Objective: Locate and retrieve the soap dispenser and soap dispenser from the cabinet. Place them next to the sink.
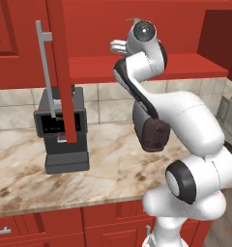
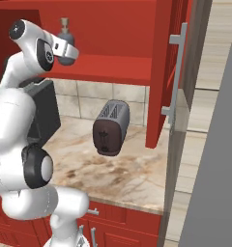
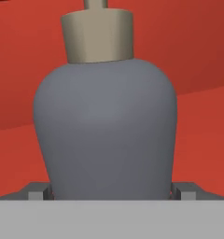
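While the arm reaches up into the open red wall cabinet [image 2: 113,29], its gripper [image 2: 65,53] sits right at the dark grey soap dispenser [image 3: 104,130] on the red shelf [image 2: 113,65]. From the hand view the bottle's round-shouldered body stands upright between the two fingertips [image 3: 37,192], one low on each side of it, with the tan pump collar [image 3: 97,35] rising above. The fingers look to be against the bottle's flanks, though I cannot tell for certain whether they are clamped on it or only bracketing it. In the right base view the same bottle stands on the left part of the shelf, its tan pump showing above the hand.

From the left base view the arm's wrist [image 1: 144,34] is up at shelf height, and the bottle itself is hidden behind it. The cabinet door [image 1: 62,67] is swung wide open on the left, edge-on, with its long grey bar handle [image 1: 44,67] running down it. The right-hand door [image 2: 161,72] is open too, carrying its own grey handle [image 2: 175,72].

Below on the marbled counter [image 1: 113,164], a dark coffee machine [image 1: 65,130] stands near the tiled wall on the left, and a dark toaster [image 2: 110,126] sits further right, well apart from it. Red base drawers [image 1: 50,226] run under the counter's near edge.
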You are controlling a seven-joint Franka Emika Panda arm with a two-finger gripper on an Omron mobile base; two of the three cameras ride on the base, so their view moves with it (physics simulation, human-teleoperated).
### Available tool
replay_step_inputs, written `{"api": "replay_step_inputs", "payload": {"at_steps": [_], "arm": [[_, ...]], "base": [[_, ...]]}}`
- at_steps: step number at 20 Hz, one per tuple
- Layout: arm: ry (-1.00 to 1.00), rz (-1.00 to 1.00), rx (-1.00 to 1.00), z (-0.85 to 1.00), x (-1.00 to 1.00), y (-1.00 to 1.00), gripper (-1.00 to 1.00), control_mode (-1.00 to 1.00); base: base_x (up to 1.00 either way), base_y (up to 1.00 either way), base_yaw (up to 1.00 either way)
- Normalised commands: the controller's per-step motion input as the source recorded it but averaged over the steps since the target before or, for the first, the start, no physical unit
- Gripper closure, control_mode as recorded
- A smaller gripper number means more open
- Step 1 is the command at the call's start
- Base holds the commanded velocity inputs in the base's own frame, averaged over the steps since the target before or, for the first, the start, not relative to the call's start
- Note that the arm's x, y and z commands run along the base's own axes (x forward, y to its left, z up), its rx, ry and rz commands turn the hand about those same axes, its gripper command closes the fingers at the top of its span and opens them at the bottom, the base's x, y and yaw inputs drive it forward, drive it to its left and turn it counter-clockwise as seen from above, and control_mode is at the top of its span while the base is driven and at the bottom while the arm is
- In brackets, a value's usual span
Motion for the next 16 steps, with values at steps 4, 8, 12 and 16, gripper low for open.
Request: {"api": "replay_step_inputs", "payload": {"at_steps": [4,8,12,16], "arm": [[-0.02,0.0,0.01,0.0,-0.95,-0.27,1.0,-1.0],[-0.05,0.0,0.01,0.0,-1.0,-0.33,1.0,-1.0],[-0.05,0.0,0.0,0.0,-1.0,-0.27,1.0,-1.0],[-0.04,0.03,0.0,-0.03,-1.0,-0.22,1.0,-1.0]], "base": [[0.0,0.0,0.0],[0.0,0.0,0.0],[0.0,0.0,0.0],[0.0,0.0,0.0]]}}
